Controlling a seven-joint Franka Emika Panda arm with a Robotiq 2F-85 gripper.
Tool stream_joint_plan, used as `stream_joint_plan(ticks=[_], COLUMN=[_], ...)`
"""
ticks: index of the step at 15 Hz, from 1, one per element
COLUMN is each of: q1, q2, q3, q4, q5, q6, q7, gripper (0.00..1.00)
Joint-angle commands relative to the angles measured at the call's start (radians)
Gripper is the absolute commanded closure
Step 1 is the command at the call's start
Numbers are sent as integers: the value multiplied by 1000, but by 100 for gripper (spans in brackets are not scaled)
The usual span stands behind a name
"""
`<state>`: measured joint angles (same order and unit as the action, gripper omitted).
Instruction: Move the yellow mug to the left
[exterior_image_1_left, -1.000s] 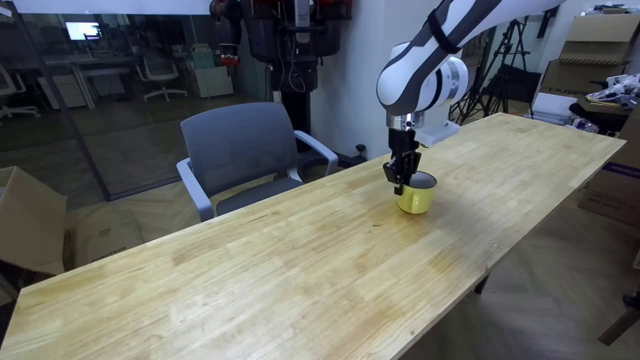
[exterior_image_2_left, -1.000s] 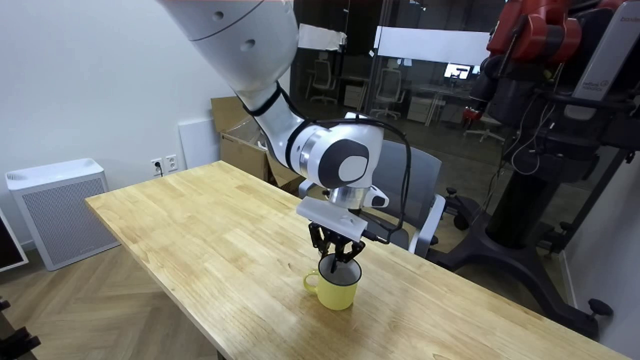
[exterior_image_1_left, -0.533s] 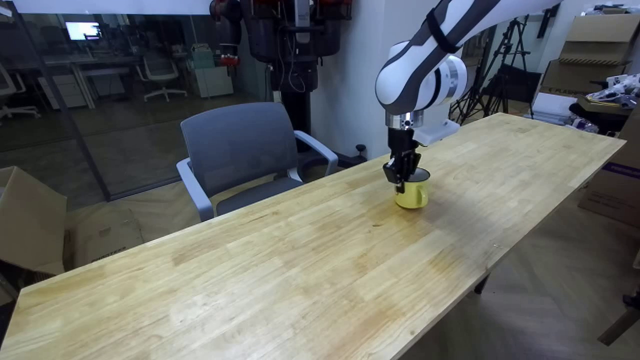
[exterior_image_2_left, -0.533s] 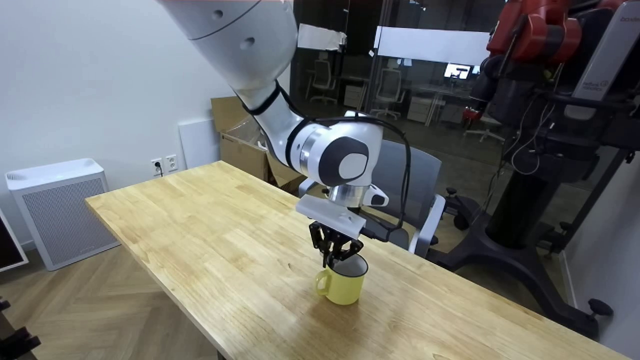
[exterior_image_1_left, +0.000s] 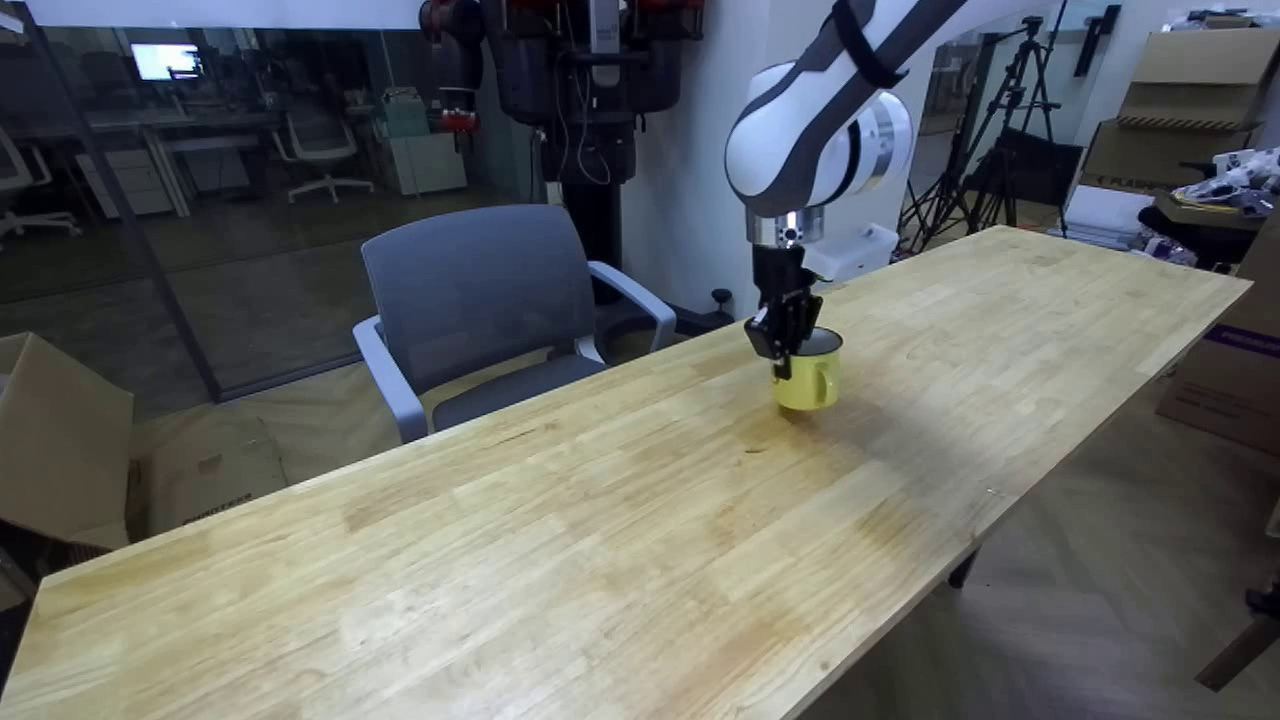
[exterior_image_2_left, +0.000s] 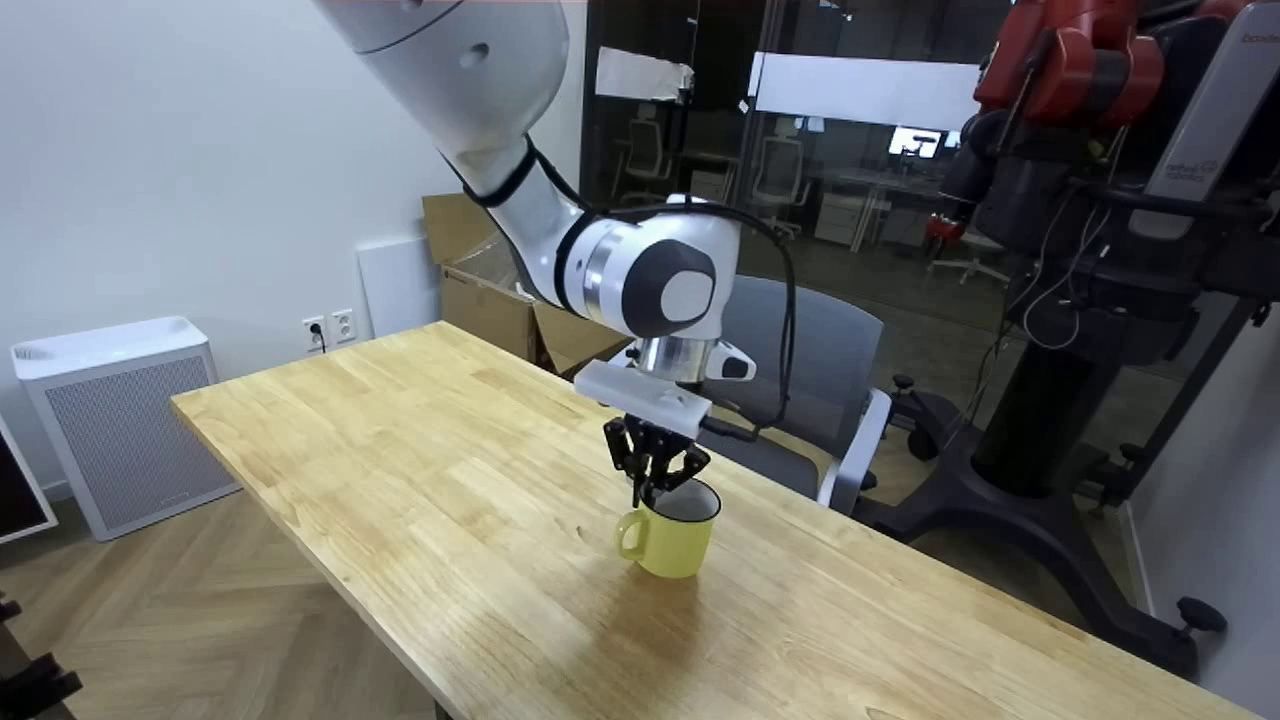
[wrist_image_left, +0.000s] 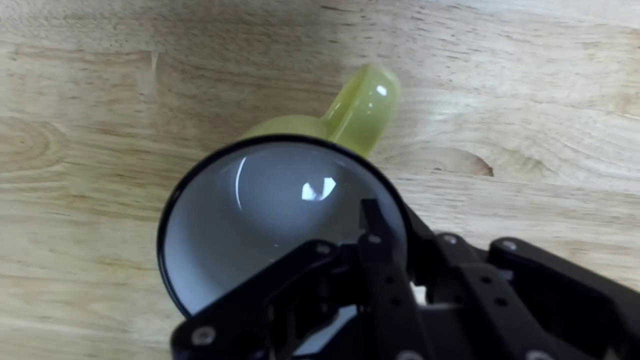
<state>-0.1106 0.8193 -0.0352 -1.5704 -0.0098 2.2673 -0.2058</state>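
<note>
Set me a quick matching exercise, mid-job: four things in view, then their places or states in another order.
Things
1. round yellow mug
2. black two-fingered gripper
3. grey office chair with armrests
4. long pale wooden table

Places and states
A. beneath the mug
B. by the table's long edge
C. held, with a dark rim and pale inside
D. closed on the mug's wall, one finger inside

Pairs: 1-C, 2-D, 3-B, 4-A

The yellow mug (wrist_image_left: 280, 205) — glossy and smooth; the table (exterior_image_1_left: 560, 540) — grained wood, faintly shiny.
</note>
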Motion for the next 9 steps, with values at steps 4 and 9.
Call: stream_joint_plan(ticks=[4,9], q1=[108,95], q2=[-29,-35], q3=[-22,36], q4=[37,53], q5=[-80,22], q6=[-4,-18], q7=[153,182], gripper=[97,97])
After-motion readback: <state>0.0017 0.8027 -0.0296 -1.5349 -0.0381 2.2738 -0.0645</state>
